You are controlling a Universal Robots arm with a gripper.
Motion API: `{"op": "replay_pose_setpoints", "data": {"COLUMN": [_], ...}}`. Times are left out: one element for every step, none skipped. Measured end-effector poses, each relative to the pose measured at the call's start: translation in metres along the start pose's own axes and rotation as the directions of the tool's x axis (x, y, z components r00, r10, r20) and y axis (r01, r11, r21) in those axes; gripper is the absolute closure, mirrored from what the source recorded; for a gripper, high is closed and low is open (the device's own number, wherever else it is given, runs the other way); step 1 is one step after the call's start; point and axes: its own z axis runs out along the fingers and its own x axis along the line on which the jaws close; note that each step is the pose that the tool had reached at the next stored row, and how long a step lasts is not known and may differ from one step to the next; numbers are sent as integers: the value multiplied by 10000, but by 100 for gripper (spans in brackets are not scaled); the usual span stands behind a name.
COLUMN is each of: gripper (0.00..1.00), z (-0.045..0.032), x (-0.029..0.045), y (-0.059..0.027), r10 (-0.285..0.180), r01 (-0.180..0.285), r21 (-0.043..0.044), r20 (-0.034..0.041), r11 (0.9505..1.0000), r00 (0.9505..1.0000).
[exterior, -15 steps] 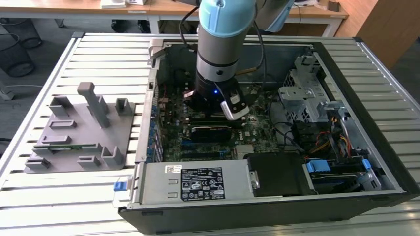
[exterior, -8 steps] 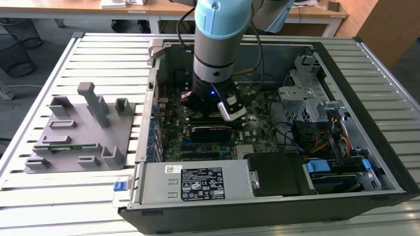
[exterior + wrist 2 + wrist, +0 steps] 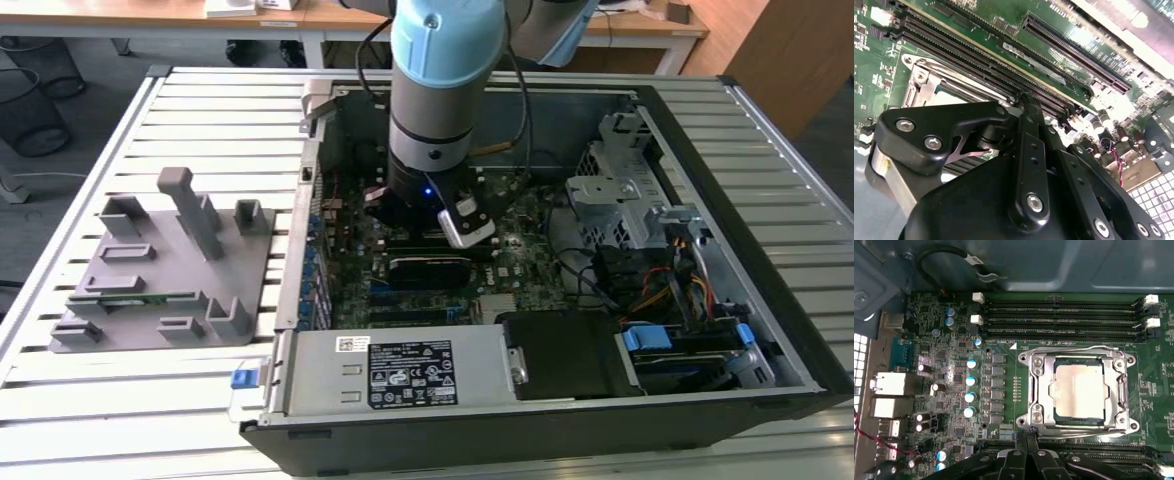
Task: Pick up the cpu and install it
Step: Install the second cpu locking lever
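Exterior view: your arm (image 3: 434,90) reaches straight down into the open computer case (image 3: 747,250), which sits on the slatted bench (image 3: 80,400). A grey fixture tray (image 3: 160,270) lies on the bench well apart from the case, toward this view's left, with a thin green stick in one of its slots.

Second wrist view: the gripper (image 3: 1026,100) hangs low over the green board (image 3: 884,60), fingers pressed together at the tips with nothing between them. They sit beside the long black memory slots (image 3: 979,55).

First wrist view: the cpu (image 3: 1079,390) lies flat inside the metal socket frame (image 3: 1124,390), silver top up, its edges looking square to the opening. The fingertips (image 3: 1026,432) rest just at the frame's near edge, apart from the chip.

Judgement: placement looks done. To do this step well, confirm the chip sits level in the socket with no corner riding high, and keep any gripper motion vertical so nothing drags across the frame.
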Motion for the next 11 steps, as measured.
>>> {"op": "replay_pose_setpoints", "data": {"gripper": [89, 89, 89, 89, 89, 89, 89, 89, 89, 89, 89], "z": [4, 8, 10, 13, 17, 21, 24, 27, 31, 36, 43], "x": [0, 0, 0, 2, 4, 8, 13, 19, 25, 30, 35], "y": [1, 2, 2, 1, 1, 1, 1, 1, 0, 0, -1], "r10": [-2, -4, -5, -7, -7, -9, -10, -11, -10, -9, -9], "r01": [2, 4, 5, 7, 7, 9, 10, 11, 10, 10, 10], "r21": [-47, -91, -126, -150, -172, -191, -203, -209, -212, -212, -213], "r20": [0, 2, 1, 0, 1, 3, 4, 4, 3, 1, 1], "r11": [10000, 10000, 9999, 9999, 9999, 9998, 9998, 9998, 9998, 9998, 9998], "r00": [10000, 10000, 10000, 10000, 10000, 10000, 10000, 10000, 10000, 10000, 10000]}}
